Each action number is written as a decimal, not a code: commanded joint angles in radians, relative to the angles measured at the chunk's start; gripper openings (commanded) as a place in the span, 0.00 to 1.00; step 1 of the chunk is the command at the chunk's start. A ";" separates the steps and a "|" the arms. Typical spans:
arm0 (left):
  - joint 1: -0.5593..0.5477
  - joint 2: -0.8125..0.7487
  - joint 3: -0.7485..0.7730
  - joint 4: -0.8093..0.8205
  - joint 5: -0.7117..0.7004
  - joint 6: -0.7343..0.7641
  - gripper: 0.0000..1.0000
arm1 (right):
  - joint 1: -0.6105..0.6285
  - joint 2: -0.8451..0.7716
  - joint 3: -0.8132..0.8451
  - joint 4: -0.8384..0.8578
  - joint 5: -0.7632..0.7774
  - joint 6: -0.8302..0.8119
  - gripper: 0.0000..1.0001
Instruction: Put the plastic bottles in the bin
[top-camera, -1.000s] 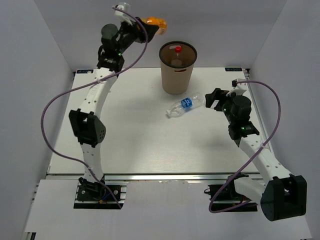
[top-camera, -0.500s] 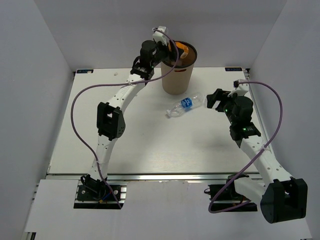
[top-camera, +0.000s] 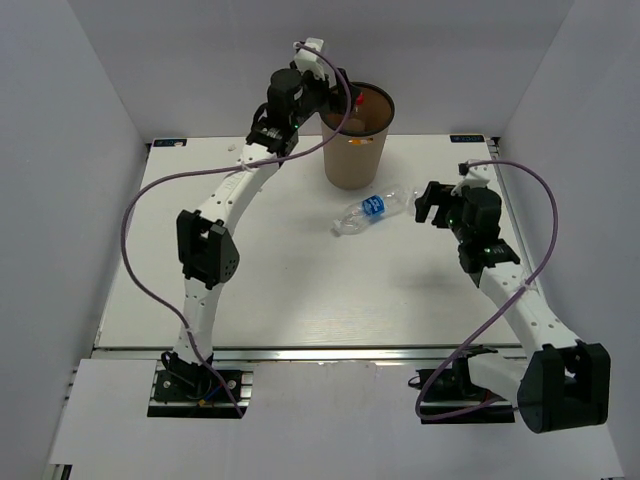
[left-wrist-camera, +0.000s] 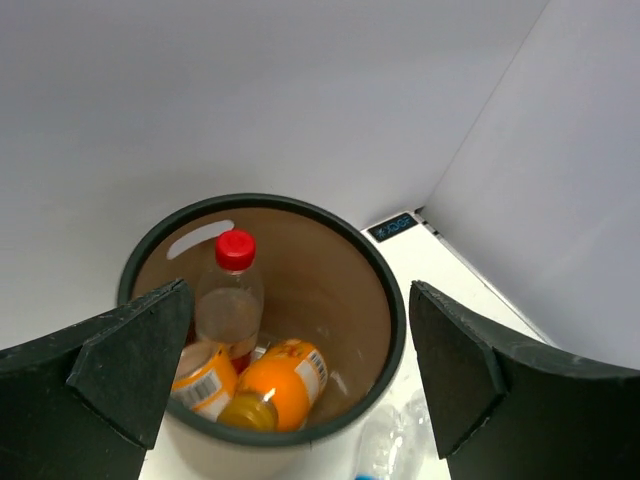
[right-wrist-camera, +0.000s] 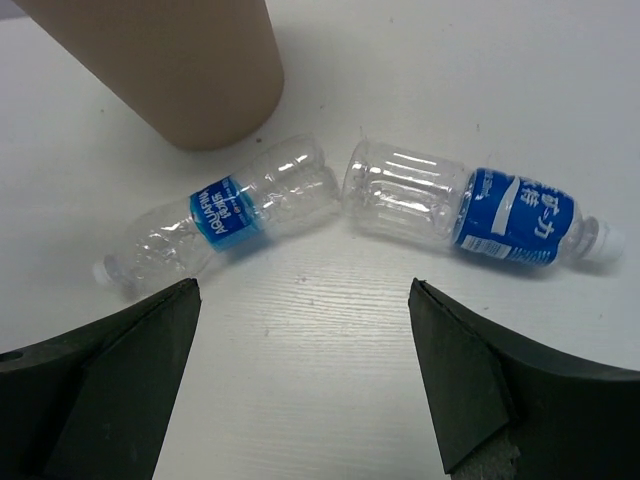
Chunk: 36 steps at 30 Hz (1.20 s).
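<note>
Left gripper (left-wrist-camera: 298, 290) over bin (left-wrist-camera: 340, 280); orange bottles (left-wrist-camera: 285, 375) inside below.

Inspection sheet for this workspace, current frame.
Surface: white table, two bottles lying on it.
Job's things: bin upright, holding a red-cap bottle and two orange bottles; two blue-label bottles lie on the table beside the bin.
Clutter: nothing seen.
Grippers: left gripper open, empty, above the bin; right gripper open, empty, over the blue-label bottles.
Cables: purple cables, one looping off each arm.
Surroundings: white walls.
</note>
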 joint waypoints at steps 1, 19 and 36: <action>-0.002 -0.197 -0.073 -0.083 -0.047 0.056 0.98 | -0.026 0.056 0.111 -0.046 -0.095 -0.187 0.89; 0.092 -1.062 -1.406 0.130 -0.378 -0.023 0.98 | -0.175 0.895 1.010 -0.873 -0.325 -0.970 0.89; 0.220 -0.981 -1.454 0.147 -0.269 -0.052 0.98 | -0.155 1.173 1.195 -0.967 -0.262 -0.979 0.88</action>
